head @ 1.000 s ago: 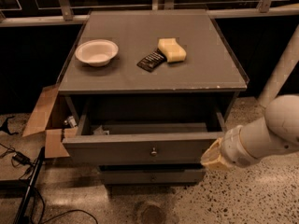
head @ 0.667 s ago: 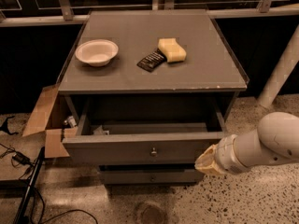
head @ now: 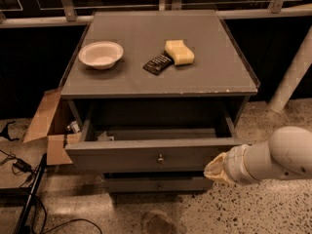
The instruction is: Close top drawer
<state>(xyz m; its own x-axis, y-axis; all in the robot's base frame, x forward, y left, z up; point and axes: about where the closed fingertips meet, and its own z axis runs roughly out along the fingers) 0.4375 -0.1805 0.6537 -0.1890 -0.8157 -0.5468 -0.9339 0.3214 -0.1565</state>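
Although the gripper [head: 215, 168] is easy to spot at the lower right, it's pointing away toward the furniture and wrapped in a pale cover, so whether it's open or closed, can't tell. It sits low, right at the right-hand end of the drawer [head: 122, 154] front, about level with its bottom edge. Whether it's actually touching the panel, I can't say. The chunky white arm [head: 278, 155] runs off to the right edge behind it. The drawer is the top one of a grey cabinet [head: 156, 79], and it's pulled well out, with a small round knob [head: 160, 158] in the middle of its flat front and some small bits lying inside on the left. Below it, a lower drawer [head: 156, 185] sits pushed in. On top of the cabinet there's a white bowl [head: 101, 54] on the left, and toward the middle a yellow sponge [head: 179, 51] touching a dark packet [head: 158, 63]. An open cardboard box [head: 46, 123] leans beside the cabinet's left side, with cables [head: 17, 165] on the floor near it. A white post [head: 292, 74] slants up at the far right.
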